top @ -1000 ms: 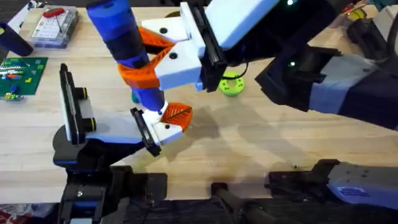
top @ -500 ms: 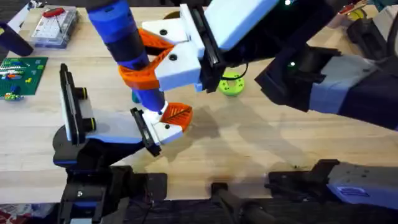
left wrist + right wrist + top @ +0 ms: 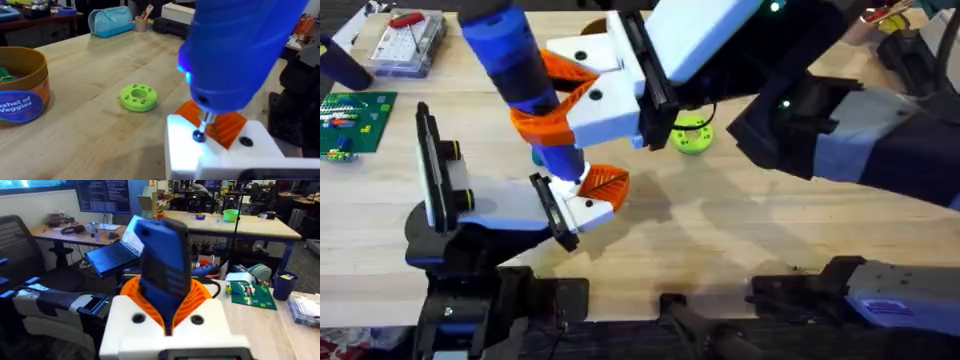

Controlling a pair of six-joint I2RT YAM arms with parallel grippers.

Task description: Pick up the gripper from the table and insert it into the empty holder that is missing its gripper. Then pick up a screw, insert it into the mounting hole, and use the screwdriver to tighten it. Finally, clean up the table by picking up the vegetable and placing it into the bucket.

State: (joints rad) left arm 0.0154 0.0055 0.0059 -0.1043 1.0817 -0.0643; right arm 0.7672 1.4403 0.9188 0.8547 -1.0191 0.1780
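Right end effector (image 3: 582, 95), center frame, is gripping the screwdriver (image 3: 520, 75), its tip sitting on the screw (image 3: 198, 136). Tightening underway; bucket (image 3: 20, 92) cleanup pending. Left end effector's opening: closed.

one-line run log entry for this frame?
phase: tightening screw | right gripper: shut on screwdriver | tip on screw in mounted gripper | bucket, green ring: on table

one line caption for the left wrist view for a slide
Blue screwdriver tip seated on a dark screw in the white mounted gripper, lime green ring and bucket behind.
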